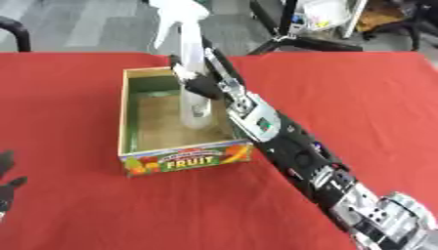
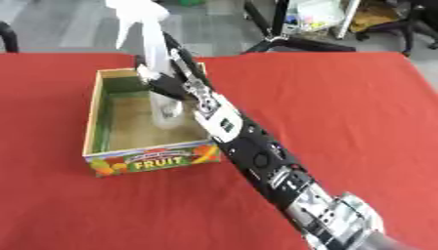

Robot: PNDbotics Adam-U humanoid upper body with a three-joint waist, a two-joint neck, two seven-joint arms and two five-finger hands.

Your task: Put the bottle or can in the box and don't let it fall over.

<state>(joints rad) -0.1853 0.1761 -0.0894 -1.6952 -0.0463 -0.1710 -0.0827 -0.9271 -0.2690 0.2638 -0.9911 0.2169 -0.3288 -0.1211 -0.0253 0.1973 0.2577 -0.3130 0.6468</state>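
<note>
Right hand (image 1: 195,80) curled round a white spray bottle (image 1: 190,58) at mid-body, fingers pinching it. Bottle upright, long axis vertical, trigger head above the hand, base below the hand and inside the fruit box (image 1: 137,141), seemingly at or just above the floor, near the hand-side wall. Left hand (image 1: 7,188) far off, idle, fingers relaxed. Likely next: letting go straight, without tipping.

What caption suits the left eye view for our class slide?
Right hand holds a white spray bottle upright inside the fruit box.
</note>
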